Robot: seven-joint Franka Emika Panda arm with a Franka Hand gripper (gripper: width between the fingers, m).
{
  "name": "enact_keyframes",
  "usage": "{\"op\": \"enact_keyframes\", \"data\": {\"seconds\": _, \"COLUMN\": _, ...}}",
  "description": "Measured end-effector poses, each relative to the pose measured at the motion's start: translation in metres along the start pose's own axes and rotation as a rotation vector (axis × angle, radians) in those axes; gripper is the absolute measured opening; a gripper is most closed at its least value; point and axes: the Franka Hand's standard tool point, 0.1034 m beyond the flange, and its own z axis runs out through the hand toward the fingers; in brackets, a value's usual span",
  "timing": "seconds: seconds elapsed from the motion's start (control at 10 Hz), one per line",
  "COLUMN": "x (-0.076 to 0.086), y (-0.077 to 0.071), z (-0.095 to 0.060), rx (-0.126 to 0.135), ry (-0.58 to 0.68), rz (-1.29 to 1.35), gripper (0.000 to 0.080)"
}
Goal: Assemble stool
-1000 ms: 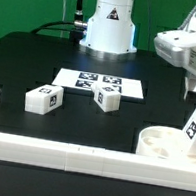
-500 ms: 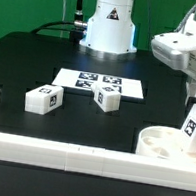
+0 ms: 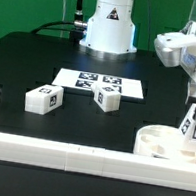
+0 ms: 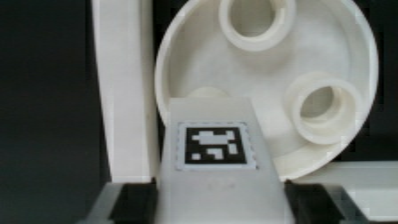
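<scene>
View from outside: the pincer (image 3: 194,112) is hanging at the exterior view's right, clenched on a leg (image 3: 195,130). The leg is standing nearly upright, its lower end down at the seat (image 3: 158,145). The seat is lying holes-up on the worktop (image 3: 30,61), just beside the rail (image 3: 68,154). A spare leg (image 3: 43,98) and a second spare leg (image 3: 108,98) are lying well apart from it, near the marker board (image 3: 100,83).

Wrist view: the leg (image 4: 214,145) is sitting between the pincer's fingers, tag facing the camera and long axis running straight out from the pincer over the seat (image 4: 205,55). A hole (image 4: 329,105) is showing just beside the leg and another under it. Seating the leg is probably calling for turning it. I cannot tell whether the leg is touching the seat.
</scene>
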Motion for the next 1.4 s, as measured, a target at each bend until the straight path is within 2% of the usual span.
{"op": "enact_keyframes", "data": {"seconds": 0.3, "x": -0.007, "y": 0.002, "z": 0.000, "rx": 0.012, "ry": 0.031, "rz": 0.234, "gripper": 0.0338}}
{"op": "enact_keyframes", "data": {"seconds": 0.5, "x": -0.012, "y": 0.007, "z": 0.001, "rx": -0.008, "ry": 0.053, "rz": 0.347, "gripper": 0.0338}}
{"op": "enact_keyframes", "data": {"seconds": 0.6, "x": -0.011, "y": 0.009, "z": 0.001, "rx": -0.030, "ry": 0.076, "rz": 0.469, "gripper": 0.0340}}
{"op": "enact_keyframes", "data": {"seconds": 1.2, "x": -0.008, "y": 0.009, "z": 0.002, "rx": -0.016, "ry": 0.089, "rz": 0.932, "gripper": 0.0340}}
{"op": "enact_keyframes", "data": {"seconds": 1.4, "x": -0.007, "y": 0.009, "z": 0.002, "rx": 0.000, "ry": 0.099, "rz": 1.101, "gripper": 0.0340}}
